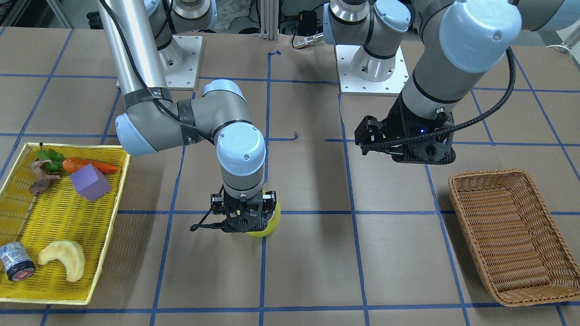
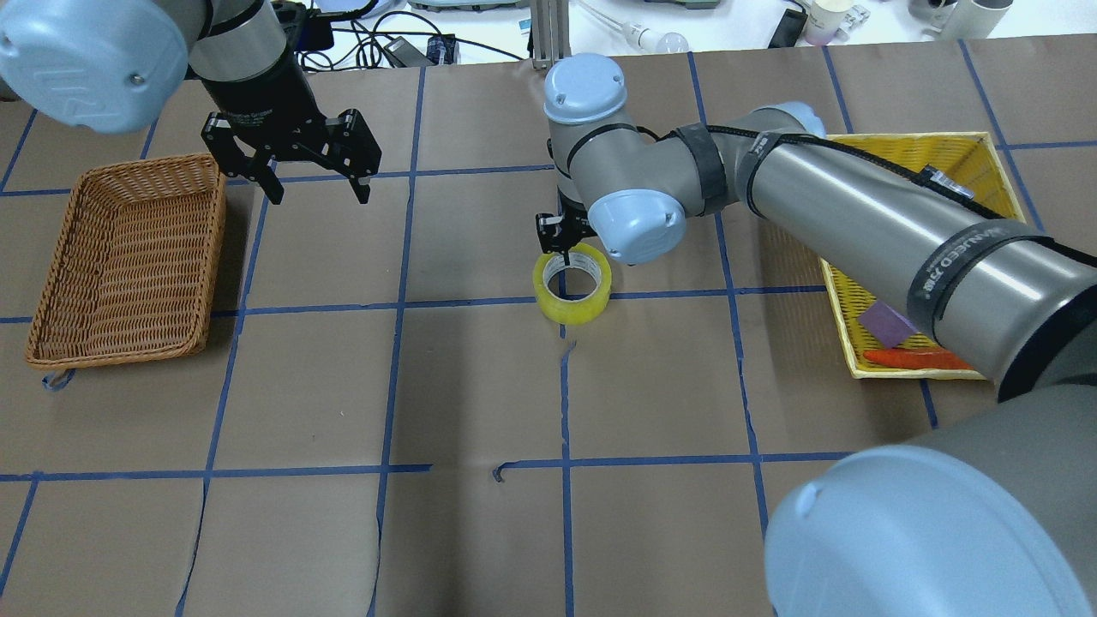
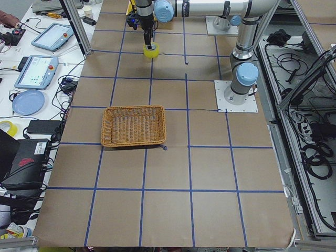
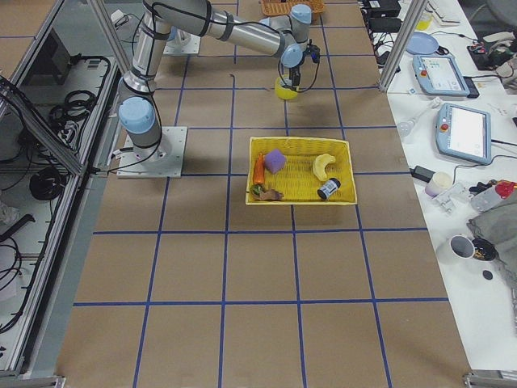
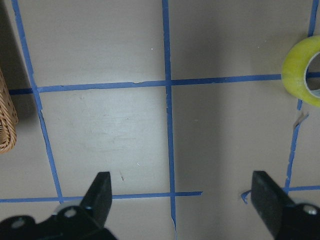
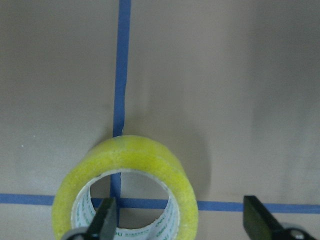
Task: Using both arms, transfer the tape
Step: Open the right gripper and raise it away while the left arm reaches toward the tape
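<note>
Brown paper table with blue grid lines, nothing fancy. From the front camera the right gripper sits low at the middle. The tape peeks out yellow from behind it, lying flat on a grid crossing. Overhead, the left gripper hangs spread wide, well apart from the tape and just beside the wicker basket. Side cameras are too small to add anything. On the left wrist cam both fingers stand apart over bare paper, with the tape at the frame's right edge. The right wrist cam is the useful one: the claw is spread, both fingers above the ring and neither inside the hole. The right gripper has let go of the tape and leaves it on the table. That slick surface might still slip, which would wreck the hand-over to the left gripper.
</note>
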